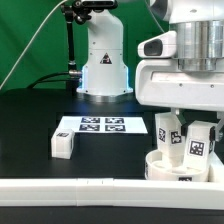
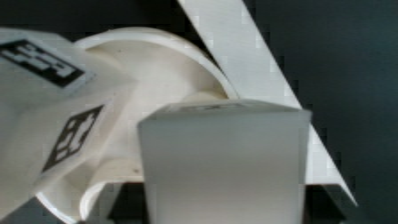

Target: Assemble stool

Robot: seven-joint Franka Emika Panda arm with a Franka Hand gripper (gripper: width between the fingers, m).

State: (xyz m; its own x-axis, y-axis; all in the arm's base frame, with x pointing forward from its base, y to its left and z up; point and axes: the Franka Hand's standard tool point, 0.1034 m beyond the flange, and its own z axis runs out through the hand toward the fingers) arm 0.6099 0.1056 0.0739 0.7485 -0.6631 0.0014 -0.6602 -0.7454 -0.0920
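Note:
The round white seat disc [image 1: 178, 166] lies at the exterior view's right, near the front rail. Two white tagged legs [image 1: 167, 131] [image 1: 199, 142] stand up from it; the right-hand one is gripped. My gripper [image 1: 185, 120] hangs right over them. In the wrist view my gripper [image 2: 224, 206] is shut on a plain white leg block [image 2: 222, 155] that fills the gap between the dark fingers [image 2: 125, 203]. The seat disc [image 2: 151, 65] lies beyond it, with another tagged leg [image 2: 50, 95] beside it. A third loose leg [image 1: 64, 144] lies on the table at the exterior view's left.
The marker board [image 1: 100, 125] lies flat mid-table. A long white L-shaped rail [image 1: 80, 190] runs along the front and shows as a slanted strip in the wrist view [image 2: 231, 45]. The arm's base [image 1: 103, 60] stands behind.

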